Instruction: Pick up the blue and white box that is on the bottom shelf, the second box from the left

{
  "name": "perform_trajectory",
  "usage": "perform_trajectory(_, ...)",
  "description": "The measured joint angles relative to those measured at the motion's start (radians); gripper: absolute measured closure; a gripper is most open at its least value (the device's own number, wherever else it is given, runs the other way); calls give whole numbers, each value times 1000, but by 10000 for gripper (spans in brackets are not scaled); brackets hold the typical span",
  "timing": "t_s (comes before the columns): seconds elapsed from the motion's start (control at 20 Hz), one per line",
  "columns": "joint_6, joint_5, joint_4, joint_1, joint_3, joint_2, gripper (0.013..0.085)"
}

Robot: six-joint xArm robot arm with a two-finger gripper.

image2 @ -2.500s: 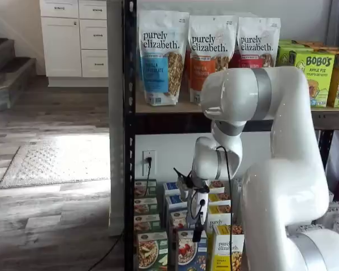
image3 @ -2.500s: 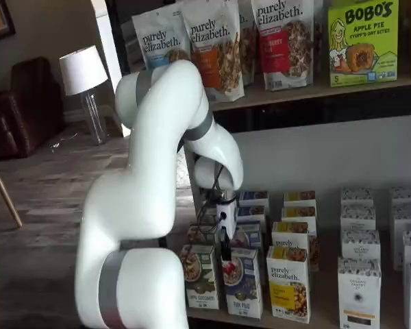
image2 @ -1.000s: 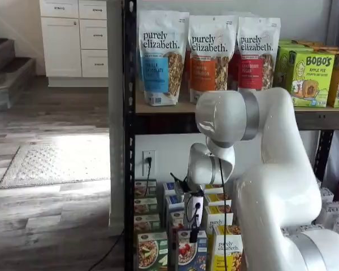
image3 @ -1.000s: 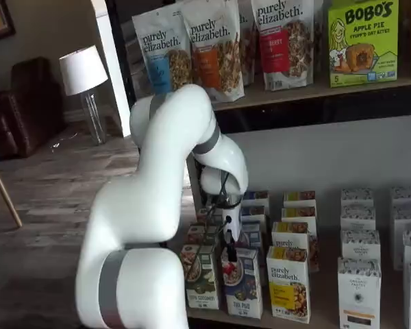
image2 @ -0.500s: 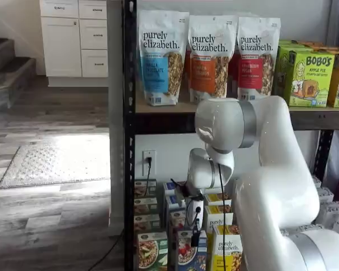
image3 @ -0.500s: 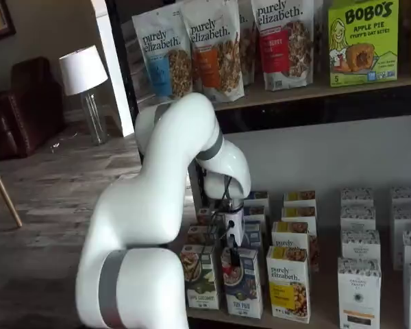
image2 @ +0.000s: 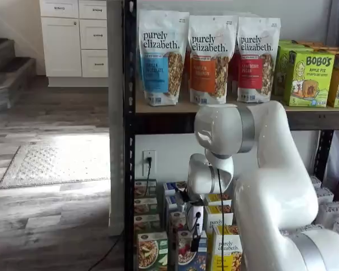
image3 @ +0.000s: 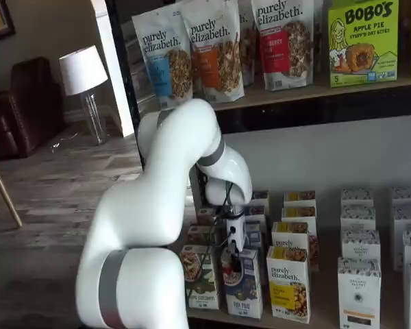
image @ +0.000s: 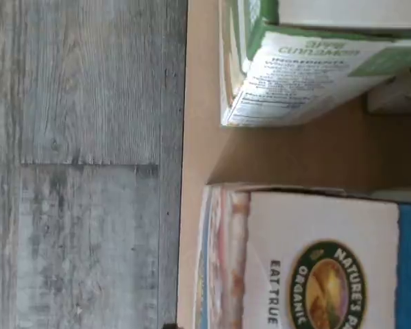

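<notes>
My gripper (image3: pixel 234 248) hangs low over the front row of the bottom shelf (image3: pixel 308 322), its white body and black fingers directly above the blue and white box (image3: pixel 242 284), seen in both shelf views. From these angles the fingers sit against the top of the box, side-on and partly masked by a black cable (image2: pixel 221 197), so I cannot tell whether they are spread, closed or gripping. The blue and white box (image2: pixel 190 251) stands upright at the front edge of the shelf, between a green box (image3: pixel 201 277) with a similar bowl picture and a yellow "purely elizabeth" box (image3: pixel 288 284). More rows of the same boxes run back behind each of the three. My white arm (image3: pixel 157 219) bends down from in front of the rack, hiding part of the row in a shelf view. On the tan board level above stand three purely elizabeth granola bags (image2: pixel 206 56) and green Bobo's boxes (image2: pixel 311 76). The wrist view is turned on its side: it shows the white top flap of the blue and white box (image: pixel 315 267) with a round organic logo, the green box (image: pixel 301 75) just beside it across a strip of tan shelf board (image: pixel 198 123), and grey wood floor (image: pixel 82 164) beyond the shelf's edge.
</notes>
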Motion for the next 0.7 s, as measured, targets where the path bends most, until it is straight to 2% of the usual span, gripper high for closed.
perform_trajectory(0.25, -6, 4, 7, 1, -21, 21, 130)
perform_trajectory(0.35, -11, 7, 12, -1, -26, 26, 210)
perform_trajectory(0.4, -12, 7, 13, -2, -27, 27, 210)
perform_trajectory(0.45, -13, 7, 13, -2, -27, 27, 250)
perform_trajectory(0.6, -17, 9, 14, -5, -28, 28, 290)
perform_trajectory(0.65, -19, 11, 15, -7, -28, 28, 330)
perform_trajectory(0.7, -15, 13, 10, -7, -29, 28, 330)
